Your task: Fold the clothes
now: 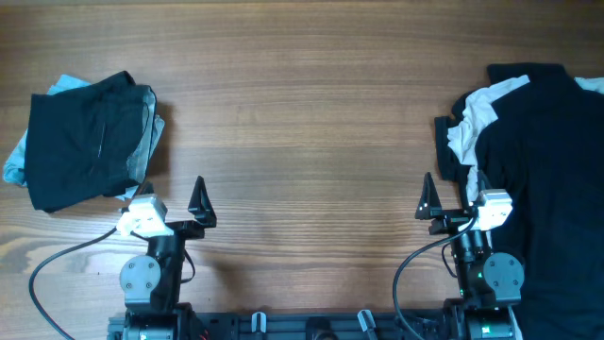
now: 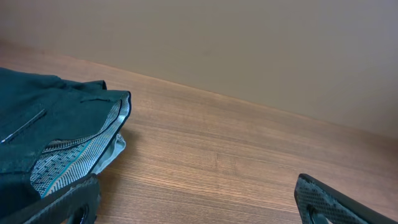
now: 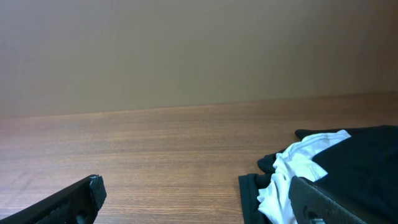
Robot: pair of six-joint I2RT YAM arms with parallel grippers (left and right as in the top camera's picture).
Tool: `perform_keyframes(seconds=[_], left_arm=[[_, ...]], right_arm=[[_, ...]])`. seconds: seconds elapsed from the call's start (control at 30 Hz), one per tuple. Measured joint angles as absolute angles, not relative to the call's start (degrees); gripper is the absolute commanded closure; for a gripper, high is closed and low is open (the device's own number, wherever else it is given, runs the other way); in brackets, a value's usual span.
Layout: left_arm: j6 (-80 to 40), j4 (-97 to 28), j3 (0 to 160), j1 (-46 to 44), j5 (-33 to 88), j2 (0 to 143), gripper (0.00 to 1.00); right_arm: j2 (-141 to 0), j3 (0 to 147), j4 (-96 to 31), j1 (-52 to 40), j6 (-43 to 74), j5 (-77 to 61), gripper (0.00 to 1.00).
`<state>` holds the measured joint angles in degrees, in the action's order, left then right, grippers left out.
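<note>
A folded stack of clothes (image 1: 90,137), dark on top with grey and light blue pieces under it, lies at the table's left; it also shows in the left wrist view (image 2: 56,134). An unfolded heap of black clothes (image 1: 543,179) with a white garment (image 1: 477,118) in it lies at the right; both show in the right wrist view (image 3: 367,155). My left gripper (image 1: 170,203) is open and empty by the stack's near right corner. My right gripper (image 1: 451,196) is open and empty at the heap's left edge.
The wooden table (image 1: 302,123) spans the view between the two piles. Both arm bases and their cables sit along the front edge (image 1: 311,321). A plain wall stands behind the table in the wrist views.
</note>
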<state>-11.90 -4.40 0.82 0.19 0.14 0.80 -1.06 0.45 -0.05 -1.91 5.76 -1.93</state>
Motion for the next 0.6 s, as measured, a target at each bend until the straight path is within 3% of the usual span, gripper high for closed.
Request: perform_keyframes(seconds=[0.6], left_arm=[[-11.9, -4.4, 0.8, 0.2, 0.3, 0.8, 0.00]], right_arm=[[-1.1, 0.4, 0.3, -1.9, 5.8, -2.2, 0.00]])
